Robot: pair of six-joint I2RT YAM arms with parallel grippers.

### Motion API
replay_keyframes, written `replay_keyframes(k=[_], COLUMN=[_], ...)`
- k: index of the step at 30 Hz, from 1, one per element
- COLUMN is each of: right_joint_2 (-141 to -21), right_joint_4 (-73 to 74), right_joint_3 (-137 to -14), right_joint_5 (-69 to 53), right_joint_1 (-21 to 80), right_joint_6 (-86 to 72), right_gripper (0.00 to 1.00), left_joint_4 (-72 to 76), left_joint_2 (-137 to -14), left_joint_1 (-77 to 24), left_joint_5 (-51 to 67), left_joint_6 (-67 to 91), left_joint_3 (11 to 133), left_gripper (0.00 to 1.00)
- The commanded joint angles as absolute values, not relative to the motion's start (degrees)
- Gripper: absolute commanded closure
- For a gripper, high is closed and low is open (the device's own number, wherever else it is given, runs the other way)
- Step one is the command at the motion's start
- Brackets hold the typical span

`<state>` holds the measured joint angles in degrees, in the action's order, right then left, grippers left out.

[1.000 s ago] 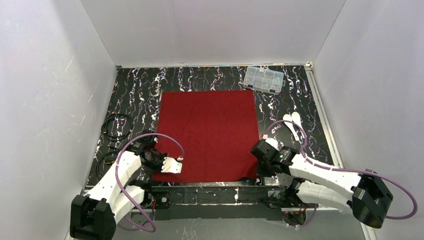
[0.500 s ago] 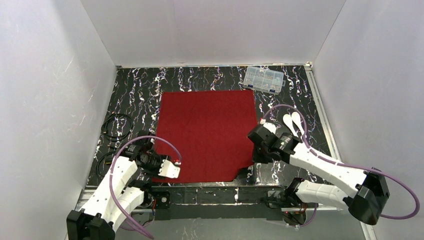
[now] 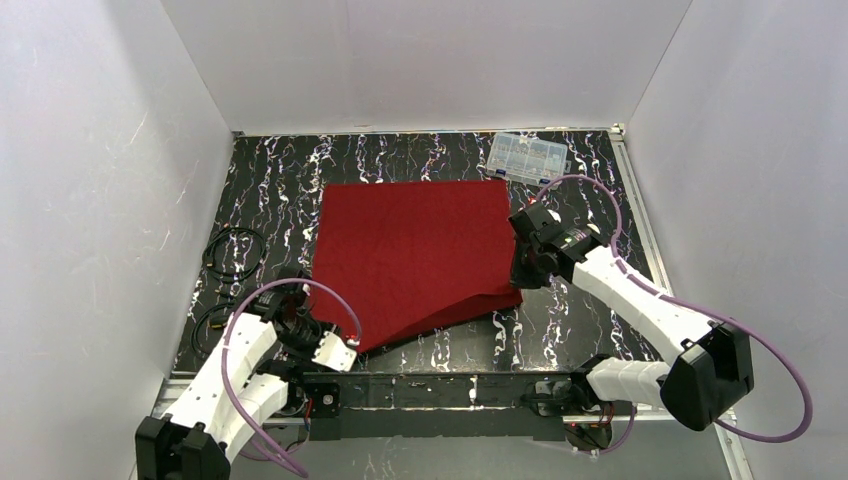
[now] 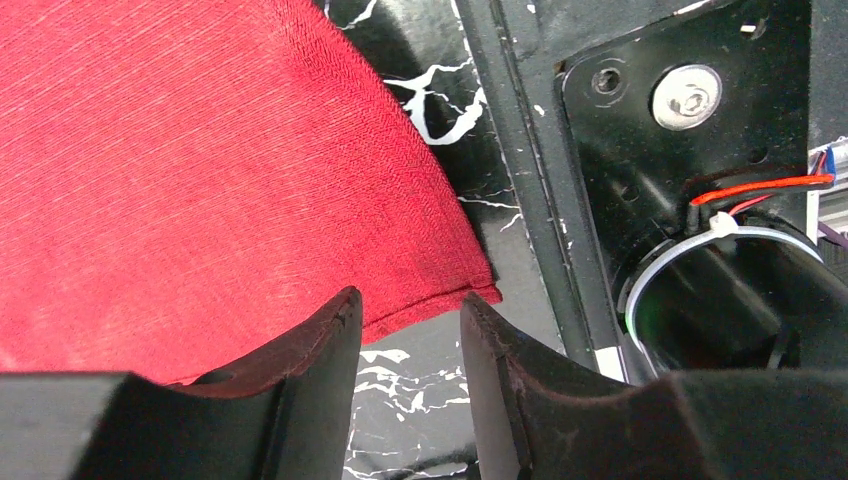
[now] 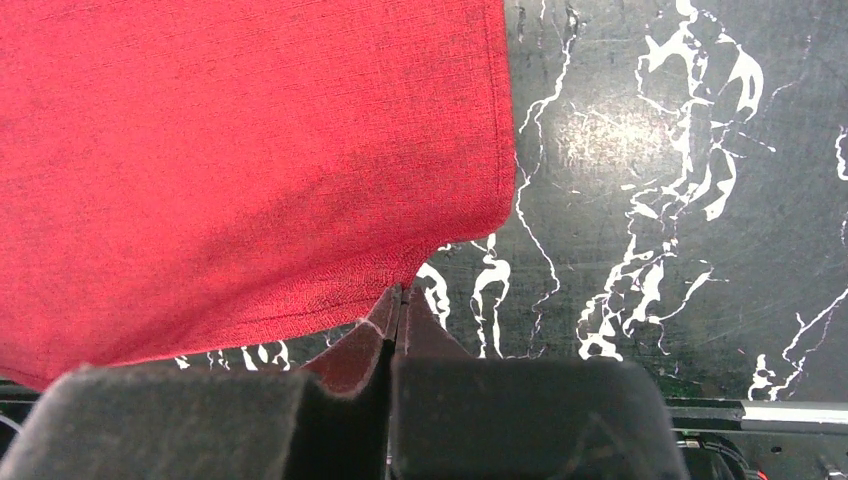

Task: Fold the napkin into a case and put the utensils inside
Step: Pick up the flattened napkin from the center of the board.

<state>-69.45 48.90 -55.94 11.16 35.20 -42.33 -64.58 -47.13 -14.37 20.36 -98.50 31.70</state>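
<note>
The near-right corner of the plain deep red square cloth napkin [image 3: 415, 250] is being held pinched in the closed right end effector [image 5: 398, 298]. It is being carried up from the near edge toward the far side, so the first fold is judged begun. The left end effector [image 4: 408, 312] is being kept slightly open beside the near-left corner on the black marbled tabletop [image 3: 270, 190].

Deep red, plain matte weave: napkin [image 3: 415, 255]. Black with white marble-like veining: table [image 3: 270, 190]. White shells, black joints, purple cable loops: left arm [image 3: 235, 365], right arm [image 3: 640, 300]. Clear, faintly bluish: box [image 3: 527, 158], far right. Black: coiled cables [image 3: 232, 255], left. White: walls [image 3: 420, 60].
</note>
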Motion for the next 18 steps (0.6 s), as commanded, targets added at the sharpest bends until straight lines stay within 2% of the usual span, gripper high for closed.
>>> replay_keyframes(k=[1, 16, 18], right_joint_2=[-69.54, -74.10, -74.33], right_joint_4=[46.34, 40.49, 40.07], right_joint_3=[-56.25, -55.79, -55.58], right_joint_5=[9.07, 7.52, 7.27], right_joint_1=[33.89, 28.06, 27.95], right_joint_6=[-40.28, -38.06, -38.03], right_gripper=[0.99, 0.99, 0.99], left_joint_4=[-64.30, -65.49, -65.48], left_joint_2=[-48.42, -49.22, -49.45], left_joint_1=[-14.50, -14.45, -14.48], left_joint_5=[20.84, 22.23, 23.49], left_joint_6=[-101.53, -101.35, -99.92], left_joint_3=[29.67, 30.92, 32.03], left_gripper=[0.61, 0.53, 0.41])
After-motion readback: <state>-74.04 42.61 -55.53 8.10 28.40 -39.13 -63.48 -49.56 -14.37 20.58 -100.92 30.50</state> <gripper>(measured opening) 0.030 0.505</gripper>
